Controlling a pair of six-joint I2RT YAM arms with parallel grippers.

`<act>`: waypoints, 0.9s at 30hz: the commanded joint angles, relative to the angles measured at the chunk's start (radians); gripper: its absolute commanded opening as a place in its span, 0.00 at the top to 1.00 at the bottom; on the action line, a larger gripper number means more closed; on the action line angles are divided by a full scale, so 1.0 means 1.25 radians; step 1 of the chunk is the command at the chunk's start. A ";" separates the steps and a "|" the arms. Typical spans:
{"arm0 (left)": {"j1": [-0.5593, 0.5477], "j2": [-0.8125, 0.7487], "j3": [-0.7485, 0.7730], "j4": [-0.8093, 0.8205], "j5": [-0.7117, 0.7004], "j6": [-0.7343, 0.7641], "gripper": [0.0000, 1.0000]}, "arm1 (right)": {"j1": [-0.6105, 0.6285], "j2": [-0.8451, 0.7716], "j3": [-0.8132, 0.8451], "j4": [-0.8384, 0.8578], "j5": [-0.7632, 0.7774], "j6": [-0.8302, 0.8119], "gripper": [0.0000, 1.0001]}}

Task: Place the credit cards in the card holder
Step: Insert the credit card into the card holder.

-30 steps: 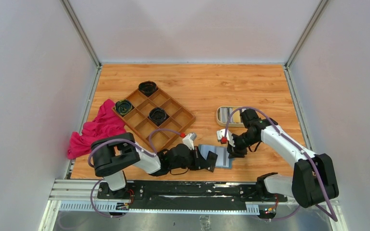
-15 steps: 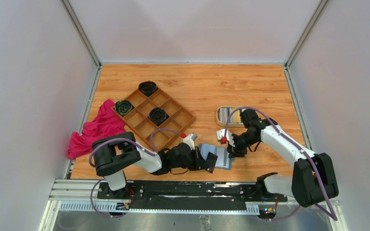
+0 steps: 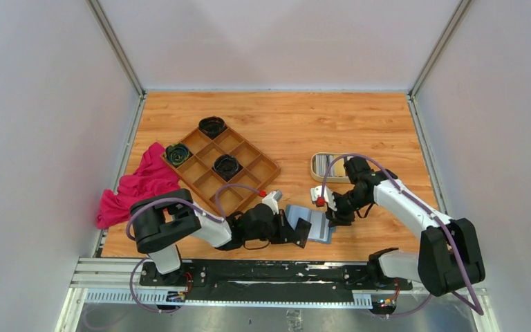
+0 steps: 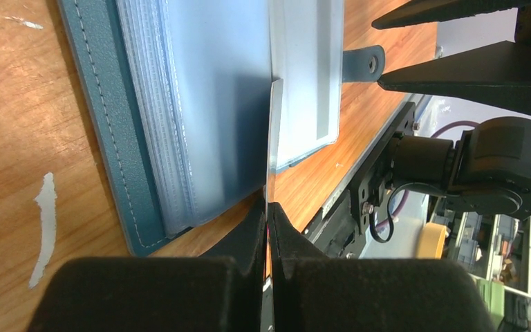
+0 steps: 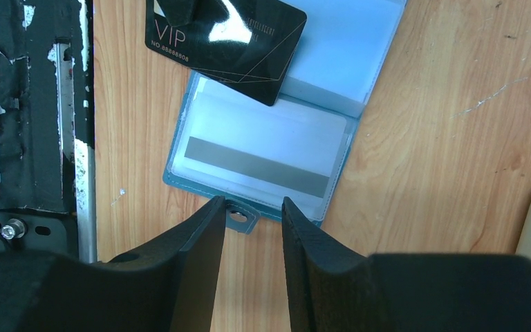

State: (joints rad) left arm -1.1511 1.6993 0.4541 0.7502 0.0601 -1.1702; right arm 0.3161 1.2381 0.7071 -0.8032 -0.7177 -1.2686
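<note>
The teal card holder [image 3: 318, 225] lies open near the table's front edge, its clear sleeves [image 4: 200, 104] facing up. One sleeve holds a whitish credit card with a grey stripe [image 5: 263, 155]. My left gripper [image 3: 304, 234] is shut on a dark credit card marked VIP [image 5: 228, 38]. In the left wrist view this dark card [image 4: 272, 138] shows edge-on, its far end over the holder's sleeves. My right gripper [image 5: 252, 207] is open just off the holder's right edge, and the snap tab [image 5: 238, 218] shows between its fingertips. More pale credit cards [image 3: 323, 164] lie in the cream tray.
The cream oval tray [image 3: 316, 168] stands just behind the right gripper. The brown wooden compartment tray [image 3: 245, 155] with dark rolled items sits at centre left, beside a pink cloth [image 3: 138, 187]. A black rail [image 5: 34, 104] runs along the table's near edge.
</note>
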 commanded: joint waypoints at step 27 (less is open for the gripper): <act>0.062 -0.014 0.069 -0.139 0.137 0.051 1.00 | 0.025 0.009 -0.023 0.007 0.023 0.000 0.61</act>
State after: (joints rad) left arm -1.0874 1.6745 0.5167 0.6315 0.1974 -1.1358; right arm 0.3225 1.2400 0.6960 -0.7868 -0.7048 -1.2682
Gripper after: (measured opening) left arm 0.006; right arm 0.394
